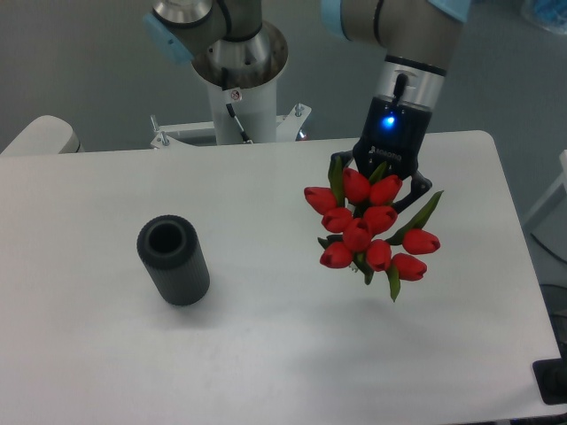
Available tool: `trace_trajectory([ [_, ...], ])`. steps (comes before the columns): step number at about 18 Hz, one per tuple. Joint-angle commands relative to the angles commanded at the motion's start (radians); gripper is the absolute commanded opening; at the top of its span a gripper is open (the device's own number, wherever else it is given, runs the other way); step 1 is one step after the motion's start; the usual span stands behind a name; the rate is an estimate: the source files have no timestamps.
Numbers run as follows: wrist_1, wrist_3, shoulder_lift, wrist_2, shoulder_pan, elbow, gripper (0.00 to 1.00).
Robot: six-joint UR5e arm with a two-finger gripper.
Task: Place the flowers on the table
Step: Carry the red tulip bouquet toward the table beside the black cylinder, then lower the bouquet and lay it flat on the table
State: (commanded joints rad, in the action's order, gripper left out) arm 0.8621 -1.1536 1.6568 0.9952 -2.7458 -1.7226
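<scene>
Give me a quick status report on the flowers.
Gripper shut on flowers, bunch held above the table. Not set down yet. Vase stands well left, nothing in the way.

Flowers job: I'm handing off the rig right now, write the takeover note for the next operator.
Gripper: its fingers are hidden behind the blooms, so the grip cannot be seen directly, but the flowers hang from it, so it appears shut on the bunch.
Flowers: in the air over the right half of the table, blooms towards the camera, shadow on the tabletop below them.
Vase: dark grey, empty, on the table's left side, well apart from the bunch.
Done: flowers out of the vase.
Left: lower the bunch onto the bare table, release, retract.
</scene>
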Motion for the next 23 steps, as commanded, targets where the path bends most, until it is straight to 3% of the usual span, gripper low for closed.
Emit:
trace_trajectory([
  [4, 0.002, -0.002, -0.026, 0.173, 0.069, -0.021, 0.26],
  [8, 0.002, -0.031, -0.009, 0.374, 0.172, -0.034, 0.26],
  [18, -0.002, -0.147, 0.159, 0.73, 0.319, -0.035, 0.26],
  [23, -0.005, -0.147, 0.242, 0.781, 0.36, -0.02, 0.26],
])
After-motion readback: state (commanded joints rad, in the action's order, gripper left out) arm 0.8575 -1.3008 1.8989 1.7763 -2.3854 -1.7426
